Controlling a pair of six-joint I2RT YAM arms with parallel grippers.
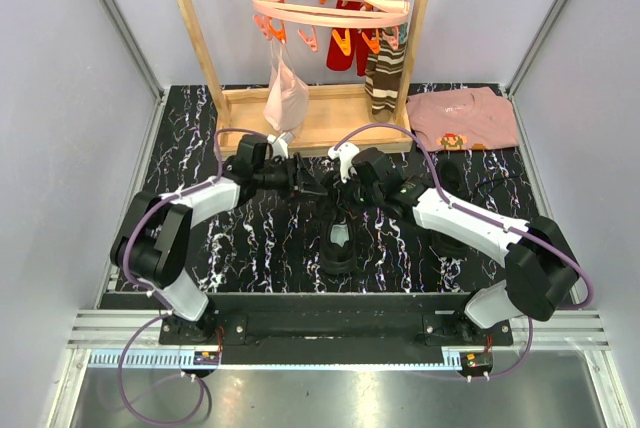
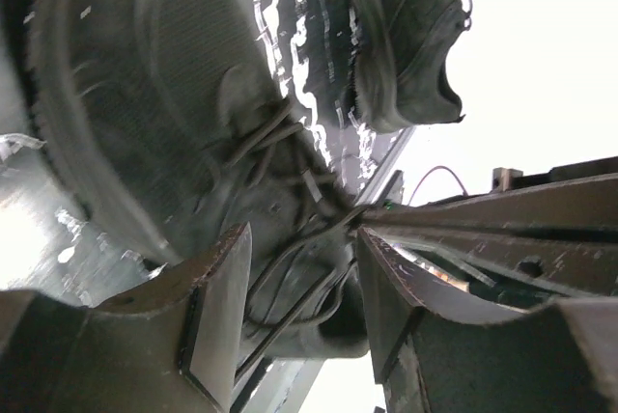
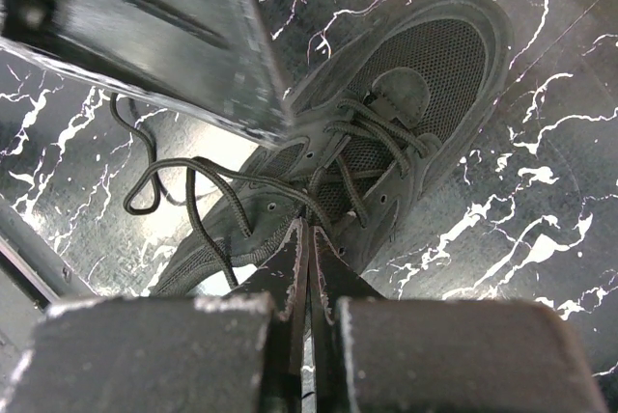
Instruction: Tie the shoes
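The left claw (image 2: 304, 247) was released, its jaws spread around loose lace strands, with one black shoe (image 2: 174, 95) directly ahead of it. A second shoe (image 2: 401, 37) lay beyond on the marbled desk (image 3: 541, 191). The right claw (image 3: 309, 239) was clenched on a lace (image 3: 193, 181), just above the shoe's eyelets.

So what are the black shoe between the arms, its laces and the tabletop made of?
Shoe: looks like matte woven mesh with smoother overlays, weave visible on toe. Laces: braided cord. Tabletop: black marble-look surface, white veins, glossy glare; possibly printed.
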